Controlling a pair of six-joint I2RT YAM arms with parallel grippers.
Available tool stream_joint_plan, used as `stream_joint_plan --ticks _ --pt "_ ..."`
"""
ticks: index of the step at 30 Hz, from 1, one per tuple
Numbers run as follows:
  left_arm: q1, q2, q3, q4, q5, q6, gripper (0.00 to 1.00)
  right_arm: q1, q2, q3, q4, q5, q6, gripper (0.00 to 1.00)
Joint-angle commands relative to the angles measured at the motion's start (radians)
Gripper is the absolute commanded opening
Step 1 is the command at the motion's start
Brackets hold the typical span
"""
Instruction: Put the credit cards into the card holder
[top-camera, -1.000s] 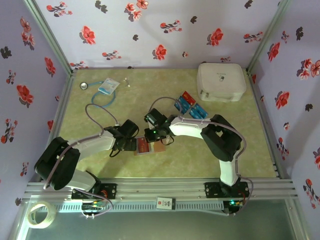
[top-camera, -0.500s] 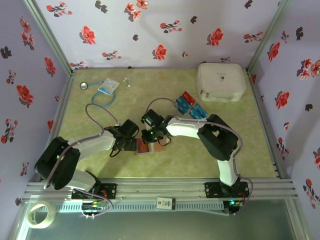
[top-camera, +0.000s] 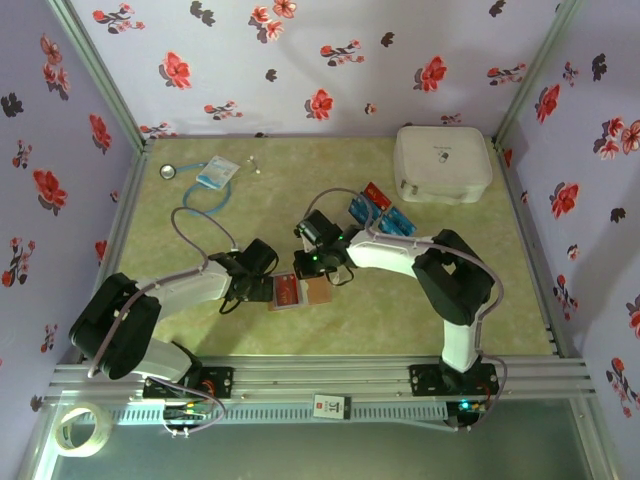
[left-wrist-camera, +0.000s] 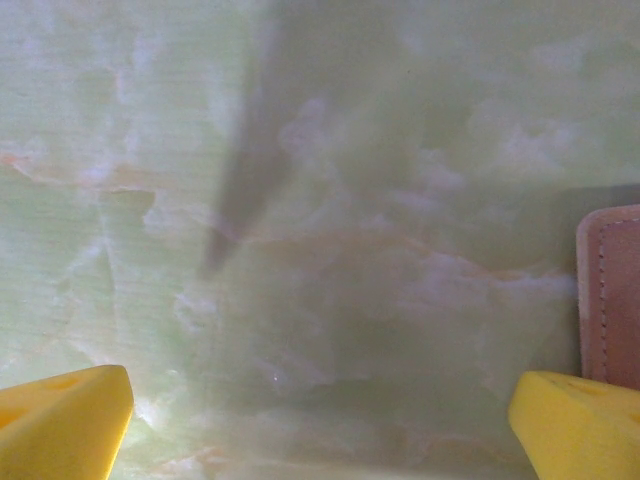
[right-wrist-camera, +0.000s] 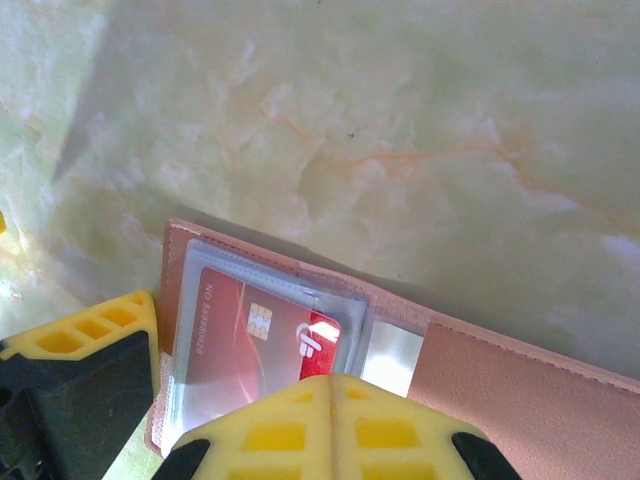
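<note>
The tan-pink card holder (top-camera: 318, 290) lies open on the table in front of both arms. Its clear sleeve (right-wrist-camera: 200, 300) holds a red credit card (right-wrist-camera: 250, 335), whose right end sticks out bright red. My right gripper (right-wrist-camera: 335, 385) is shut, its yellow tips just over the card's near edge and the fold, with nothing held between them. My left gripper (left-wrist-camera: 320, 430) is wide open over bare table, the holder's stitched edge (left-wrist-camera: 610, 300) beside its right finger. More red and blue credit cards (top-camera: 380, 212) lie loose behind the right arm.
A big white rounded case (top-camera: 443, 163) stands at the back right. A blue-white packet with a cord (top-camera: 214, 173) and a small round thing (top-camera: 167, 171) lie at the back left. A tape roll (top-camera: 82, 430) sits off the table at the near left.
My right gripper dipped left over the holder, then drew back up and to the right, and the red card in the holder shows more. The left arm has stayed put.
</note>
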Motion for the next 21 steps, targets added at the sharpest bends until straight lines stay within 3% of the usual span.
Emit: stream_joint_plan --ticks 1,21 --pt "-0.011 0.047 -0.004 0.04 0.011 0.014 1.0 0.01 0.025 -0.009 0.008 -0.004 -0.002 0.05" --pt "-0.012 0.043 -0.004 0.042 0.01 0.014 1.0 0.058 0.102 0.047 0.005 -0.029 0.007 0.05"
